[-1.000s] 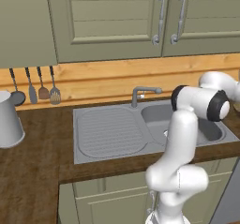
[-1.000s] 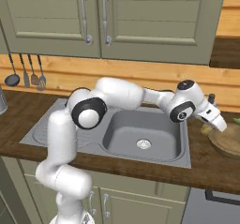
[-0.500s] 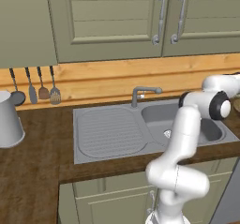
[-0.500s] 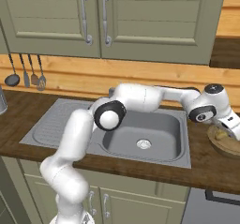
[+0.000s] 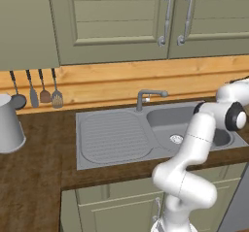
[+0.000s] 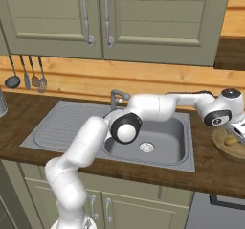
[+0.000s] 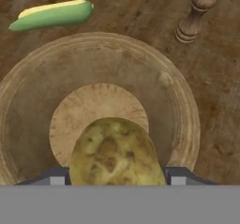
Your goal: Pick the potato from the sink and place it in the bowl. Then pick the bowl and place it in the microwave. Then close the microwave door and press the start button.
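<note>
arm swung right since earlier; stretched over bowl [image 7: 183, 124]; fingers [image 7: 176, 177] clamp potato [image 7: 117, 153]

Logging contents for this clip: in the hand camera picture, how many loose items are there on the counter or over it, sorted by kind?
Vegetables: 2 – the potato between the pincer's tips above the bowl, and a green-and-yellow vegetable on the counter.
Bowls: 1 – the bowl.
Grinders: 1 – a brown wooden grinder.
Total: 4

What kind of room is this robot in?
It looks like a kitchen. There is a steel sink with a faucet, cooking utensils hanging on the wall, and cabinets above the wooden counter.
</note>
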Controlling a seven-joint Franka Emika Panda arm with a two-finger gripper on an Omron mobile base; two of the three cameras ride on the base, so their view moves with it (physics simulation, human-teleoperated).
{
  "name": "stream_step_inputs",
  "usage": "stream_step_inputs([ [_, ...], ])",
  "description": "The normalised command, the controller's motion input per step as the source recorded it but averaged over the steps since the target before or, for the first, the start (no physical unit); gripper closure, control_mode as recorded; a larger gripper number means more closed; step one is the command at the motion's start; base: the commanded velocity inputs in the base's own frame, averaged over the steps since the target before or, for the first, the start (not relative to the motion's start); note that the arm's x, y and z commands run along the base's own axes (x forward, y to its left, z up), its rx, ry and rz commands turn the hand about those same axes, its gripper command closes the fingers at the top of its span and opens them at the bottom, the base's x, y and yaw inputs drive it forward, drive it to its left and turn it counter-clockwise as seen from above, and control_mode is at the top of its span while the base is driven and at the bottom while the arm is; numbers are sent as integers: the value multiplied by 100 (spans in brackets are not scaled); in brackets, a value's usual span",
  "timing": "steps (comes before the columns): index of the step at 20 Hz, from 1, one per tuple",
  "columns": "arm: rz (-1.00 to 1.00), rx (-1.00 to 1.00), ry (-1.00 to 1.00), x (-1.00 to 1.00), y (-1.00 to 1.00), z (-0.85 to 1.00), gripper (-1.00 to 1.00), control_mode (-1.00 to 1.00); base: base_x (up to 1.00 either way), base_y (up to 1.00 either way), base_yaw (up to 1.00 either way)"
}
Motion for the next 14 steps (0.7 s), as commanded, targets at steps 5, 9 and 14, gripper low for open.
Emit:
stream_step_inputs([
  [5,-2,-2,0,19,6,0,-100,-100,0,0,0],
  [9,0,-7,-4,-17,53,16,-100,-100,0,0,0],
  [14,10,-15,8,-49,100,0,-100,-100,0,0,0],
])
